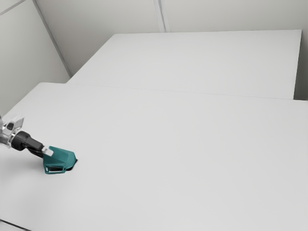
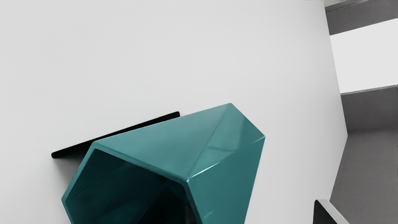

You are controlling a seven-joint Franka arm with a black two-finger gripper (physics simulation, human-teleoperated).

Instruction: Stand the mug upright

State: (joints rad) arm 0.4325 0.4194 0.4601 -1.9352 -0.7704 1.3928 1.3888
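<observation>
Table (image 1: 192, 159): white, smooth, plain. Slab (image 1: 202, 62): white, flat, beyond the table's far edge. Walls (image 1: 96, 36): pale grey; one narrow upright strip (image 1: 162, 17), one slanting dark seam (image 1: 52, 41). In the wrist view, past the table: grey, speckled surface (image 2: 370, 174); bright white panel (image 2: 367, 59) between grey bands. Light: soft, diffuse.

In the exterior view, a teal, faceted mug (image 1: 63, 156) lies on the broad, flat white counter (image 1: 192, 159), at the lower left of the frame. The black two-finger tool (image 1: 48, 151) comes in from the left edge, its tips at the mug. Behind the counter, from upper left to upper right, lies a second flat white surface (image 1: 192, 60), before a pale wall (image 1: 115, 14).
</observation>
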